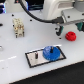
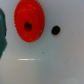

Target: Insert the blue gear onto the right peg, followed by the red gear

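The blue gear (image 1: 50, 53) lies flat on the black-bordered white plate (image 1: 31, 61), toward the exterior view's right end. A thin dark pin, the right peg (image 1: 50, 48), appears to stand up through its hub. The red gear (image 1: 71, 36) rests on the white table beyond the plate, to the exterior view's right. In the wrist view the red gear (image 2: 28, 22) is large and close, lying flat with its dark centre hole showing. My gripper (image 1: 61, 29) hangs above and behind the red gear. Its fingers are too blurred to read.
A second, fainter pin (image 1: 37, 54) stands on the plate's other half. A beige block (image 1: 19, 27) sits at the back on the exterior view's left. A small black dot (image 2: 55, 30) marks the table beside the red gear, and a dark teal shape (image 2: 2, 30) fills one edge of the wrist view.
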### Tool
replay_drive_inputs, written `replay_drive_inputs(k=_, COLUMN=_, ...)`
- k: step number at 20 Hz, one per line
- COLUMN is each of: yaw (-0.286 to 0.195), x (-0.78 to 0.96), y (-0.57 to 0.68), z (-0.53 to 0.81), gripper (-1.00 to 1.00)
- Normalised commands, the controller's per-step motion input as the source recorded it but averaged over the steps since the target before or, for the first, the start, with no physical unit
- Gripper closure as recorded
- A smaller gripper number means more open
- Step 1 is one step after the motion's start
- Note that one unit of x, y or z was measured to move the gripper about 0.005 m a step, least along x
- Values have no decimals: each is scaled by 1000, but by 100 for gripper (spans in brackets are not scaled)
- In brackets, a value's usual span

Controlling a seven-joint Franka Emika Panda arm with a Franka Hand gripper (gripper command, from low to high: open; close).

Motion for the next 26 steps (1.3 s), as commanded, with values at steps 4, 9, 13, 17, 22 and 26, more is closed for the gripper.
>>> replay_drive_inputs(k=4, yaw=0, x=-54, y=329, z=2, gripper=-100)
replay_drive_inputs(k=9, yaw=0, x=-111, y=220, z=-174, gripper=-100)
replay_drive_inputs(k=13, yaw=0, x=-113, y=116, z=-311, gripper=-100)
replay_drive_inputs(k=17, yaw=0, x=-137, y=76, z=-313, gripper=-100)
replay_drive_inputs(k=22, yaw=0, x=-105, y=28, z=-294, gripper=-100)
replay_drive_inputs(k=26, yaw=0, x=-21, y=5, z=-172, gripper=-100)
